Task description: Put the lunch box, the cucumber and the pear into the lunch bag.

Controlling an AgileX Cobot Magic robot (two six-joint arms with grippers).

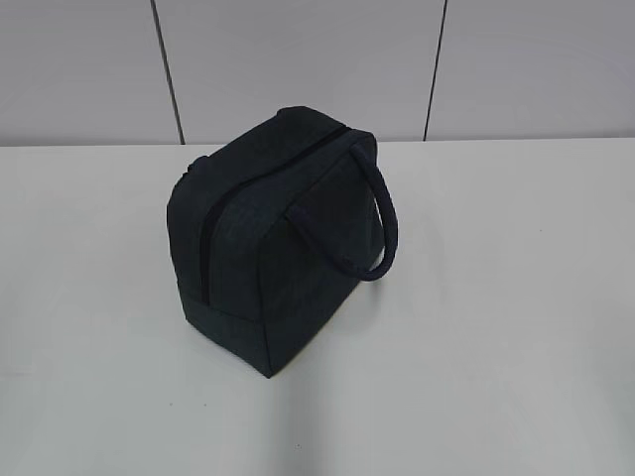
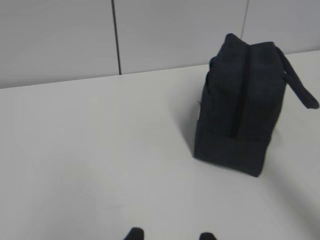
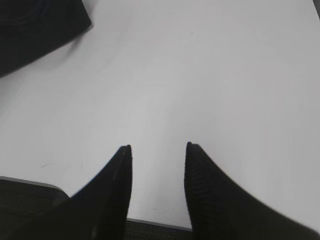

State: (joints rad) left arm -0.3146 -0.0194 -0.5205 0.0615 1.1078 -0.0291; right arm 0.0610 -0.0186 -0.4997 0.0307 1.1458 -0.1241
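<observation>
The dark navy lunch bag [image 1: 273, 233] stands upright in the middle of the white table [image 1: 496, 347], its zipper shut and a loop handle hanging off its right side. It also shows in the left wrist view [image 2: 240, 110] and its corner in the right wrist view [image 3: 35, 30]. The lunch box, the cucumber and the pear are out of view. My left gripper [image 2: 170, 235] is open and empty over bare table, well short of the bag. My right gripper [image 3: 157, 150] is open and empty near the table's front edge. Neither gripper shows in the exterior view.
A grey panelled wall [image 1: 298, 59] stands behind the table. The table's front edge [image 3: 150, 222] lies just under my right gripper.
</observation>
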